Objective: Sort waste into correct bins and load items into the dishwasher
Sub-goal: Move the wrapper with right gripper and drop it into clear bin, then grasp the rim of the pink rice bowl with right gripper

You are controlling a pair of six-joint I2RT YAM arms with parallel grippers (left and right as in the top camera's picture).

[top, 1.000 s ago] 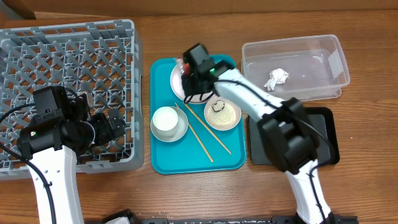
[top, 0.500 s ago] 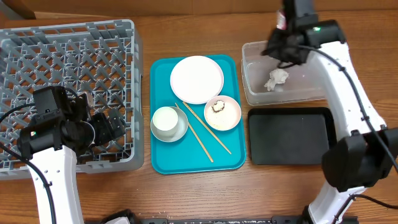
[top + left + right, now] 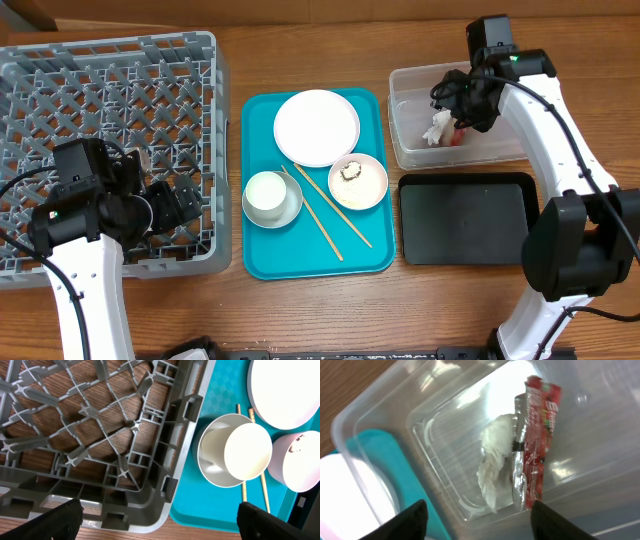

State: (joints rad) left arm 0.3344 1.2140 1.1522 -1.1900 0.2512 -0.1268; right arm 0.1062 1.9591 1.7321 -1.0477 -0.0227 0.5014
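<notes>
Waste approx. half done: red wrapper (image 3: 537,440) and white wrapper (image 3: 495,460) lie in tub (image 3: 410,150), under right gripper (image 3: 479,520), fingers apart, empty. Rice (image 3: 350,170) in pink bowl (image 3: 370,190) not sorted; plate (image 3: 316,127), cup (image 3: 268,192), chopsticks (image 3: 335,222) wait on teal tray (image 3: 260,260), nothing in rack (image 3: 110,60) yet; left gripper (image 3: 159,522) spread wide, empty

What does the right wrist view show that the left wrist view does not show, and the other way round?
Only the right wrist view: the tub, with the red wrapper and the crumpled wrapper inside it. Only the left wrist view: the rack, the cup in the grey bowl, the chopsticks and the pink bowl. Both: the teal tray and, it seems, an edge of the plate.
</notes>
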